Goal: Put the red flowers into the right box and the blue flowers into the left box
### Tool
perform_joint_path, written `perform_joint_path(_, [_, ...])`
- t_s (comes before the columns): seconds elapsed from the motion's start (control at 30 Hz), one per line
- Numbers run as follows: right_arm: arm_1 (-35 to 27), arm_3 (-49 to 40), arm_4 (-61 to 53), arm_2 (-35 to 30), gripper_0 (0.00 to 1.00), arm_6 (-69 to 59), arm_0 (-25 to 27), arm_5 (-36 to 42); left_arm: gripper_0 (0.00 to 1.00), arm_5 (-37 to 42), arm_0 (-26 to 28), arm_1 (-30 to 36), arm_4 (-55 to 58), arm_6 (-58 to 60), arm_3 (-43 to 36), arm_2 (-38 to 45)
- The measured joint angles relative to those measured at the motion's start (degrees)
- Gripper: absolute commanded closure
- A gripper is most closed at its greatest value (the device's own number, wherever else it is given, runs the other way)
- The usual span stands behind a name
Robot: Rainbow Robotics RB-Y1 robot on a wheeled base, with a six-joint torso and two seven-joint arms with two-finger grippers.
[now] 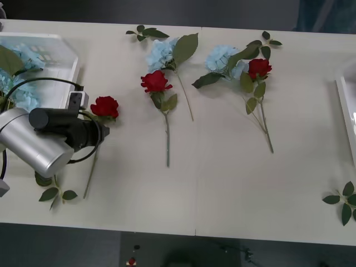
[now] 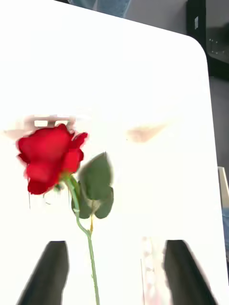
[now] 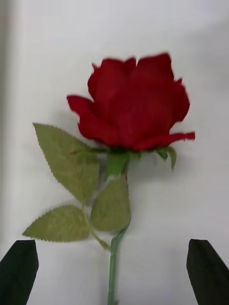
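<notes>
White left box (image 1: 69, 61): blue flowers (image 1: 25, 55) inside | left hand (image 3: 112, 271): apart over red rose (image 3: 133, 102) | right hand (image 2: 114, 274): apart around a rose stem

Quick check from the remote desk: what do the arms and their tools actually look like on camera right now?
The left arm is a smooth silver-grey cylinder ending in a black wrist section with a small grey block, looped by thin black cables. The left tool has two black, blunt-tipped fingers; the right tool likewise shows two black fingers.

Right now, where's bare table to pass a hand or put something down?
Free: the near strip of the table, bordered by the flower stems behind and the loose leaf sprig at its right. Also between the rightmost rose and the right box. Crowded: the far middle flowers and around the left gripper.
</notes>
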Motion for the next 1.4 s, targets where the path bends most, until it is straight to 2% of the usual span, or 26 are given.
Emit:
perform_joint_path(0.2, [0.00, -0.01, -1.42, 0.00, 0.00, -0.04, 0.00, 0.00, 0.10, 0.17, -5.26, -4.44, -0.41, -1.95, 6.42, 0.00])
perform_joint_path(0.37, [0.00, -0.94, -10.00, 0.00, 0.00, -0.07, 0.00, 1.81, 0.10, 0.08, -7.65, -8.86, -4.55, -3.34, 11.25, 0.00])
perform_joint_path(0.53, [0.01, -6.25, -19.21, 0.00, 0.00, -4.67, 0.00, 7.80, 0.10, -1.20, -8.33, -11.54, -6.06, -3.36, 15.47, 0.00])
perform_joint_path(0.67, [0.08, -12.35, -22.25, 0.00, 0.00, -14.27, 0.00, 11.89, 0.10, -1.41, -8.32, -12.14, -6.66, -3.56, 17.08, 0.00])
perform_joint_path(0.8, [0.93, -17.01, -22.45, -0.02, 0.00, -18.15, -0.01, 13.64, 0.11, -1.41, -8.31, -12.13, -6.66, -3.63, 17.34, -0.01])
perform_joint_path(0.93, [4.46, -19.66, -20.85, -0.02, 0.00, -27.12, -0.01, 13.89, 0.11, -1.41, -8.31, -12.13, -6.67, -3.75, 18.05, -0.01])
perform_joint_path(1.03, [7.91, -21.04, -16.19, -0.02, 0.00, -30.00, -0.01, 14.32, 0.07, -1.42, -8.31, -12.14, -6.67, -4.08, 19.53, -0.01])
perform_joint_path(1.17, [13.35, -22.69, -6.44, -0.03, 0.00, -31.28, 0.00, 16.55, 0.06, -2.77, -8.31, -12.26, -6.67, -5.60, 21.44, -0.01])
perform_joint_path(1.33, [21.27, -23.72, 8.59, -0.04, 0.00, -41.88, -0.01, 18.19, 0.05, -3.97, -8.33, -12.35, -6.68, -5.60, 22.05, -0.01])
perform_joint_path(1.37, [22.74, -23.67, 10.29, -0.05, 0.00, -43.13, -0.01, 18.34, 0.16, -4.16, -8.33, -12.36, -6.68, -5.60, 22.09, -0.01])
perform_joint_path(1.4, [24.13, -23.63, 11.61, -0.04, 0.00, -43.65, -0.01, 18.26, 0.32, -4.57, -8.33, -12.37, -6.68, -5.60, 22.19, -0.01])
